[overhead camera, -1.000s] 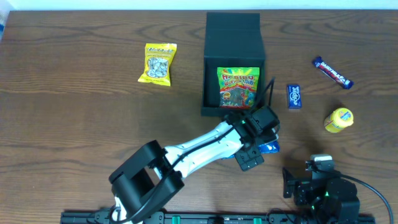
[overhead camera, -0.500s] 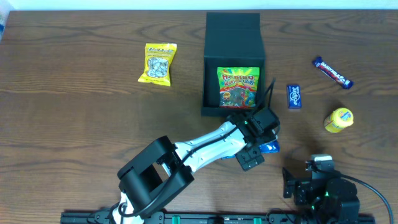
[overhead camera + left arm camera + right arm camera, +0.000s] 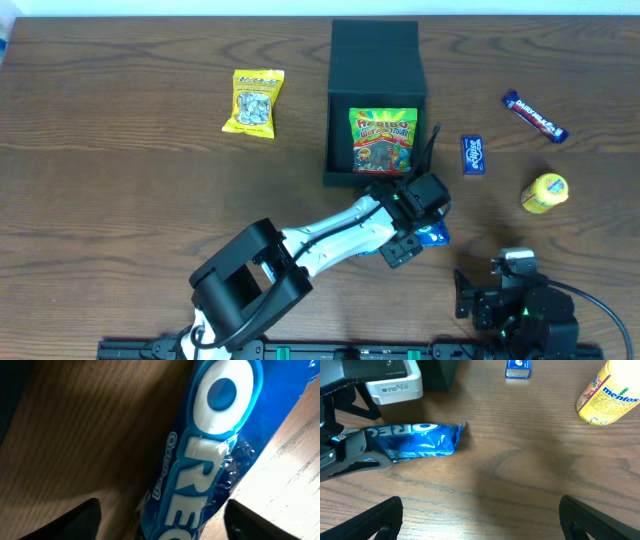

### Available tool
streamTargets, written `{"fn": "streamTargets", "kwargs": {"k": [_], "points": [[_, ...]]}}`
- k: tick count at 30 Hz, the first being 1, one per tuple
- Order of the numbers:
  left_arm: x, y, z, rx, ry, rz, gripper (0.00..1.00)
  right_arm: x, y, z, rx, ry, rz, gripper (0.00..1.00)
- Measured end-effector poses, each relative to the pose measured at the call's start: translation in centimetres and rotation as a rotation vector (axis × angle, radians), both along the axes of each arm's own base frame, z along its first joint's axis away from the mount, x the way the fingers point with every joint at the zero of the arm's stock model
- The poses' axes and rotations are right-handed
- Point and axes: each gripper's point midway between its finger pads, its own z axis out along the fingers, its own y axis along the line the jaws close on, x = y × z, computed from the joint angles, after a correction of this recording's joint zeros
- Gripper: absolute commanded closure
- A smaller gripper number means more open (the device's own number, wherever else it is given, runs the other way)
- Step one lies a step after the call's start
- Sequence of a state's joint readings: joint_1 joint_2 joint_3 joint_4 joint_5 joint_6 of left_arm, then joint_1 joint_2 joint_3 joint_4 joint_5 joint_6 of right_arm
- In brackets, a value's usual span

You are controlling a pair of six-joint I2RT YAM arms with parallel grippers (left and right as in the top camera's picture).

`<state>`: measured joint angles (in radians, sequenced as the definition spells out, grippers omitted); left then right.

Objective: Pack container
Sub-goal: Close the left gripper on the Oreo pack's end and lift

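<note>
The container (image 3: 378, 60) is a dark box lying open at the back centre, with a green Haribo packet (image 3: 382, 140) inside it. A blue Oreo packet (image 3: 434, 237) lies on the table just in front of the box. My left gripper (image 3: 415, 225) is down over this packet. In the left wrist view the Oreo packet (image 3: 210, 455) runs between the spread fingers (image 3: 75, 520), and the left gripper (image 3: 162, 525) is open around it. It also shows in the right wrist view (image 3: 415, 440). My right gripper (image 3: 480, 525) is open and empty above bare table at the front right.
A yellow snack packet (image 3: 258, 102) lies at the back left. A small blue packet (image 3: 473, 155), a dark chocolate bar (image 3: 535, 116) and a yellow Mentos tub (image 3: 545, 192) lie to the right of the box. The Mentos tub also shows in the right wrist view (image 3: 610, 395).
The left arm's elbow has swung a little to the right. Its gripper stays over the Oreo packet, barely shifted. The right arm has not moved.
</note>
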<state>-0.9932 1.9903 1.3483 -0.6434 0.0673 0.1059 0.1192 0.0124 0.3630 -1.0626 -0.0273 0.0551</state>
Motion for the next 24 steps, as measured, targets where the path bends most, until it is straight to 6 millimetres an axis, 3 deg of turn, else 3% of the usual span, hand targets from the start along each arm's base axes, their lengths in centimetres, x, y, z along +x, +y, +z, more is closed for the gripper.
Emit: {"fn": "streamTargets", "kwargs": {"k": [4,8,24], "points": [[0.06,-0.2,0.04,-0.004,-0.01,0.002,0.25,0.0,0.0,0.0,0.0,0.0,0.0,0.01],[-0.01,-0.38,0.07,-0.006,-0.015,0.005,0.38,0.0,0.0,0.0,0.0,0.0,0.0,0.01],[-0.05,-0.42,0.07,-0.006,-0.015,0.016,0.56,0.0,0.0,0.0,0.0,0.0,0.0,0.01]]}}
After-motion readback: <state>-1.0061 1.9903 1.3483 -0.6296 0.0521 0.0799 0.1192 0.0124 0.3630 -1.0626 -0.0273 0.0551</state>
